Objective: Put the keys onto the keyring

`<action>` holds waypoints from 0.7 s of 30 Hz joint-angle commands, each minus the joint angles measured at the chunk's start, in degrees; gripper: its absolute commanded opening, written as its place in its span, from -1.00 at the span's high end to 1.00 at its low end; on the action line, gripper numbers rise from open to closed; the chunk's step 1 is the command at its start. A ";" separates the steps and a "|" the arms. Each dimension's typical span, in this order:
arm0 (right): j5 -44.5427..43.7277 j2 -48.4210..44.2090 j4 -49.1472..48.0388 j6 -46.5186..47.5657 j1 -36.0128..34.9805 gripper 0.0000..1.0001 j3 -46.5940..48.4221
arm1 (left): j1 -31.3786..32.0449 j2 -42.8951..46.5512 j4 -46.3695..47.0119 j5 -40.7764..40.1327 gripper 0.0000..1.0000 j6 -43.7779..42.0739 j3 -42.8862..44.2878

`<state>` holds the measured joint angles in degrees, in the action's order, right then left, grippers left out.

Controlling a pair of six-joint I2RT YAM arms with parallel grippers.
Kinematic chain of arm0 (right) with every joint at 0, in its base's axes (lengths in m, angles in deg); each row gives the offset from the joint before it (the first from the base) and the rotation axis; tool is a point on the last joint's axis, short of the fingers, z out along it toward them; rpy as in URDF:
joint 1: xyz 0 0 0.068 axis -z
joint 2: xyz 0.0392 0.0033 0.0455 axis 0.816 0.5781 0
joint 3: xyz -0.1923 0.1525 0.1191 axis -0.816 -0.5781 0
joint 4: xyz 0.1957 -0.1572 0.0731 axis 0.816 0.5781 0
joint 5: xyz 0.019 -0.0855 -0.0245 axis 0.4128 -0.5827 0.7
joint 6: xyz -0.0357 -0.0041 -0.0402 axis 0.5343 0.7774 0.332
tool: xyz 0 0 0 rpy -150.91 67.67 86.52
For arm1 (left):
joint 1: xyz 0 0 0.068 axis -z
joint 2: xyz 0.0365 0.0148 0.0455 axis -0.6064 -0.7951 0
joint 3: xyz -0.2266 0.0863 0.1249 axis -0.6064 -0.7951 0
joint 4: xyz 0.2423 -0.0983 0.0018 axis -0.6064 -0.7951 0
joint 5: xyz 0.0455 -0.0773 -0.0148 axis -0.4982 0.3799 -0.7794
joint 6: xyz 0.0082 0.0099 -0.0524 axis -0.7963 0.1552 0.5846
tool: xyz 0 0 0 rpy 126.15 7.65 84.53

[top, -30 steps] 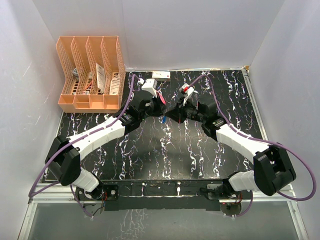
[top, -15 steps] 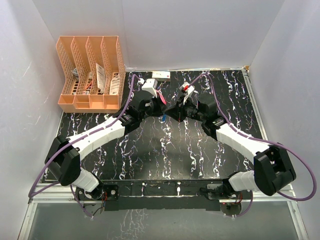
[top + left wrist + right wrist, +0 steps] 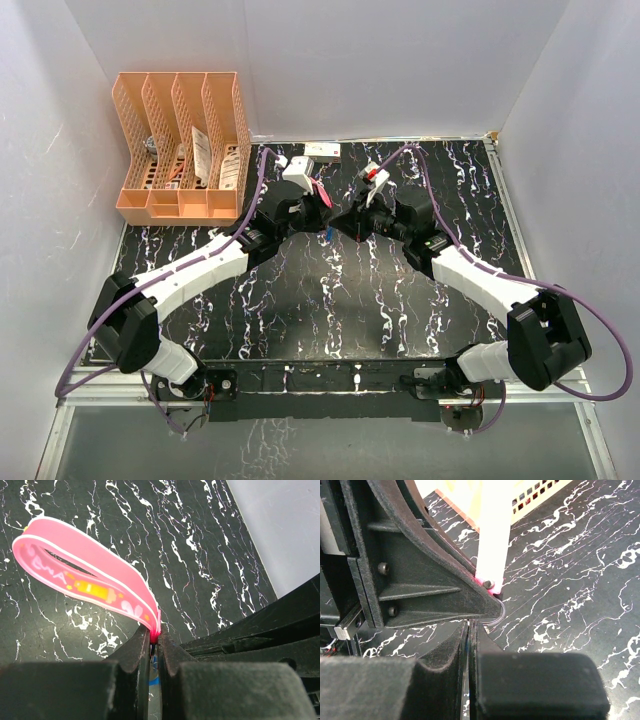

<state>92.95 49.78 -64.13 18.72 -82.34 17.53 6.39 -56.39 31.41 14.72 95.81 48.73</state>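
Note:
My left gripper [image 3: 312, 207] is shut on the pink-red strap of the keyring [image 3: 85, 577], held above the table. The strap loops up and left from the left fingertips [image 3: 142, 642]. My right gripper [image 3: 343, 222] meets it tip to tip and is shut on a thin flat blade, with a bit of blue showing at the blue key [image 3: 328, 237]. In the right wrist view the thin ring [image 3: 498, 616] curves out under the strap's riveted end [image 3: 489, 584], right at my right fingertips [image 3: 481, 640]. The whitish-silver key is not in view.
An orange file rack [image 3: 180, 150] with papers stands at the back left. A small white box [image 3: 322, 150] lies by the back wall. White walls close in on three sides. Purple cables run along both arms.
Both grippers have barely moved, staying tip to tip. Both holds are unchanged.

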 commanded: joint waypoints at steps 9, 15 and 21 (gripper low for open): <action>-2.64 0.39 -2.19 1.17 0.34 1.00 2.89 | 0.39 4.28 0.11 0.76 1.00 -0.62 -0.84; -3.38 0.39 -1.88 1.14 0.46 1.00 2.66 | 0.39 4.89 0.11 0.04 1.00 -0.68 -1.14; -3.63 0.22 -1.33 1.10 0.51 1.00 2.40 | 0.40 5.21 0.10 -0.50 1.00 -0.63 -1.41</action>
<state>90.26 49.85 -63.65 18.90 -82.01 17.57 6.39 -54.51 31.30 14.42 95.51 47.70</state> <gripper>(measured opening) 0.010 0.036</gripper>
